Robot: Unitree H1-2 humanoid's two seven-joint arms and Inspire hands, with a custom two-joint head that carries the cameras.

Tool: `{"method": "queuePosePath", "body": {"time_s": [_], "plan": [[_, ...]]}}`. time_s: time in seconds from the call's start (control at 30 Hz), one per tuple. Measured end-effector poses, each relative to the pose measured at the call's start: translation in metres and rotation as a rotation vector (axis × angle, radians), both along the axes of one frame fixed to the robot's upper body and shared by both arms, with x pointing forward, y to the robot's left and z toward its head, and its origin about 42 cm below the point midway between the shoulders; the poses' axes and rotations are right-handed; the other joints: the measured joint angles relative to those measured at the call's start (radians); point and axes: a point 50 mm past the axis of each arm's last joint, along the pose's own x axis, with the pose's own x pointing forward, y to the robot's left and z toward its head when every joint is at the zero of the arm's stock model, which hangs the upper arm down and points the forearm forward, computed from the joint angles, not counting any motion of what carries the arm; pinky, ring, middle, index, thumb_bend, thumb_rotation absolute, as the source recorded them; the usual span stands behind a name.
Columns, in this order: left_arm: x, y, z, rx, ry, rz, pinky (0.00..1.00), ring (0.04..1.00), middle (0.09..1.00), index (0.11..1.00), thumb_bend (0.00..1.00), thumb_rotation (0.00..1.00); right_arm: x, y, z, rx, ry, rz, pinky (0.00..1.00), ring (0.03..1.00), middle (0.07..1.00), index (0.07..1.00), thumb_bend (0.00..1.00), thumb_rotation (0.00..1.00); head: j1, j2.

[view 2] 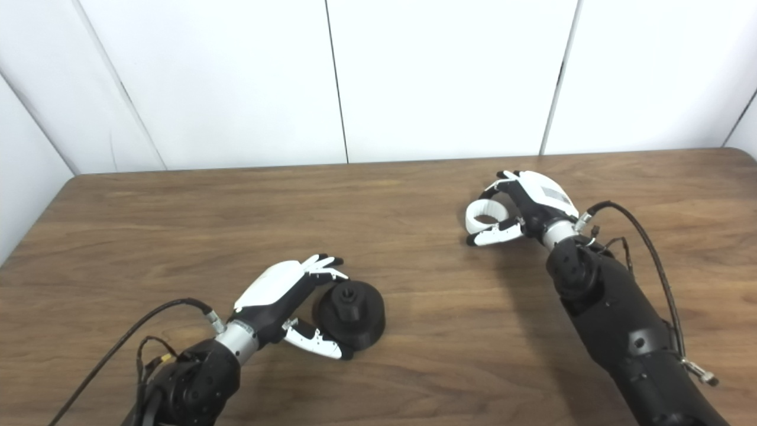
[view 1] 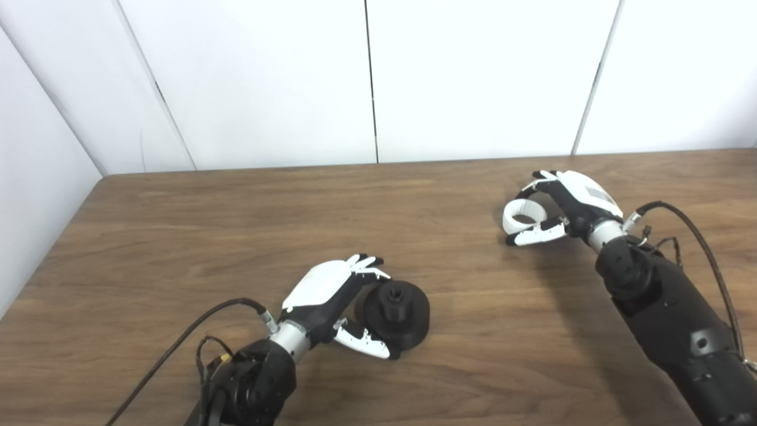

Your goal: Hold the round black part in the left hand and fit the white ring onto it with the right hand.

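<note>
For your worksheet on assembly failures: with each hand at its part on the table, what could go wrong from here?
1. The left hand reaches the round black part only from one side, fingers over its rim and thumb below; the part may slide or tip when lifted.
2. The right hand pinches the white ring by its edge, so it might twist or slip free.
3. The parts are far apart on the table; the ring could meet the black hub tilted and jam.

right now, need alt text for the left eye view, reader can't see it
The left hand cups a round black part on a wooden table, while the right hand closes around a white ring farther back to the right.
</note>
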Motion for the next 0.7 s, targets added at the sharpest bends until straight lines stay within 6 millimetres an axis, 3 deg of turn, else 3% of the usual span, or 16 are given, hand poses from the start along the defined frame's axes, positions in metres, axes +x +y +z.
{"method": "queuePosePath", "body": {"time_s": [0.7], "plan": [[0.0000, -0.0005, 0.0003, -0.002, 0.002, 0.003, 0.94, 1.000, 0.958, 0.714, 0.91, 0.28, -0.0009, -0.0011, -0.0020, 0.004, -0.003, 0.005, 1.00, 1.000, 0.932, 0.638, 0.75, 0.26, 0.003, 0.002]]}}
